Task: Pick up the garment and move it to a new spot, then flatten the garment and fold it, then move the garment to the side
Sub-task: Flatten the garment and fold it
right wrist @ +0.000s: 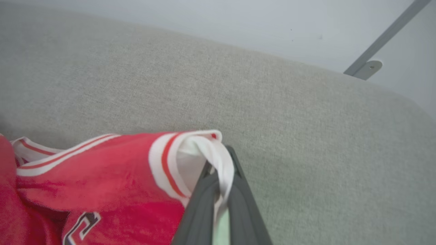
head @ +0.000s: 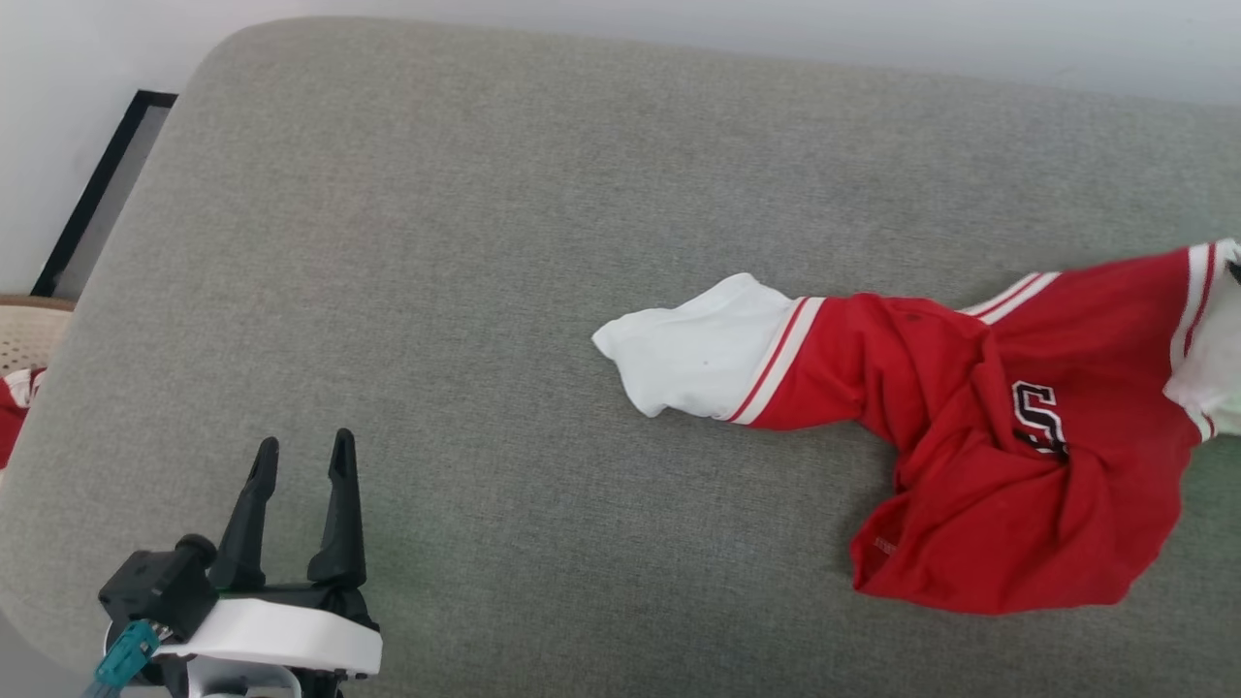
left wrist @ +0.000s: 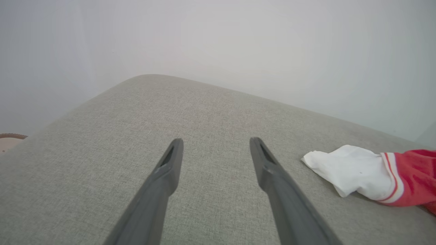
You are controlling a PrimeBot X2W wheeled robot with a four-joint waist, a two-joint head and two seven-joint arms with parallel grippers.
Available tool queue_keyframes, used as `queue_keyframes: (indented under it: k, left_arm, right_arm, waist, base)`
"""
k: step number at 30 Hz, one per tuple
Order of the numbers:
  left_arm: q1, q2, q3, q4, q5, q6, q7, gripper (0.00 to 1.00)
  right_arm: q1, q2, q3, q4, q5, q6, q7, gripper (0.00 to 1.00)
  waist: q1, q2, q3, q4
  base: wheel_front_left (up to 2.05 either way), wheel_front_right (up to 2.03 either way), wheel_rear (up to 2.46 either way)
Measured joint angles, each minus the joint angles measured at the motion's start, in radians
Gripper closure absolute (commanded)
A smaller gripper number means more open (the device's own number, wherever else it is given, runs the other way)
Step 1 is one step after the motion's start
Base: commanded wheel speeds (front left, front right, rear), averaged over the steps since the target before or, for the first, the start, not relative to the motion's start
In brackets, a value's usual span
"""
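Head view: garment [head: 970,465] lies crumpled on the grey cushion [head: 485,242], well right of the left gripper [head: 302,448], which is spread wide and empty.
Left wrist view: one white sleeve [left wrist: 354,170] sits ahead-right of the fingers, apart.
Right wrist view: right gripper [right wrist: 220,163] is pinched on the other sleeve's hem.
Likely the flattening step. Next move: lift and carry without slipping the thin pinch.
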Motion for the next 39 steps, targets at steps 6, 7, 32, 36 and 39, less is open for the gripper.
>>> queue_keyframes:
  k: [6,7,32,36,39]
  left_arm:
    - [-0.012,0.002,-0.014,0.002,-0.001,0.000,0.000,0.00]
    - [-0.012,0.002,-0.015,0.003,-0.001,0.000,0.000,0.00]
    - [-0.075,0.114,-0.083,0.006,-0.003,0.000,0.003,0.00]
    - [-0.119,0.145,-0.120,-0.001,-0.030,0.000,0.046,0.00]
    - [-0.163,0.176,-0.155,-0.018,-0.036,0.000,0.087,0.00]
  right_arm:
    - [-0.092,0.021,0.045,0.261,-0.032,0.000,-0.048,0.00]
    - [-0.105,0.025,0.054,0.297,-0.032,0.000,-0.052,0.00]
    - [0.003,0.031,0.136,0.009,0.109,0.000,-0.239,0.00]
    - [0.064,0.071,0.099,-0.087,0.081,0.000,-0.252,0.00]
    - [0.111,0.112,0.062,-0.153,0.052,0.000,-0.284,0.00]
  waist:
    - [0.0000,0.0000,0.012,0.021]
    - [0.0000,0.0000,0.015,0.022]
    - [0.0000,0.0000,-0.020,-0.099]
    - [0.0000,0.0000,-0.027,-0.125]
    - [0.0000,0.0000,-0.031,-0.146]
  base:
    - [0.00,0.00,0.00]
    - [0.00,0.00,0.00]
    - [0.00,0.00,0.00]
    - [0.00,0.00,0.00]
    - [0.00,0.00,0.00]
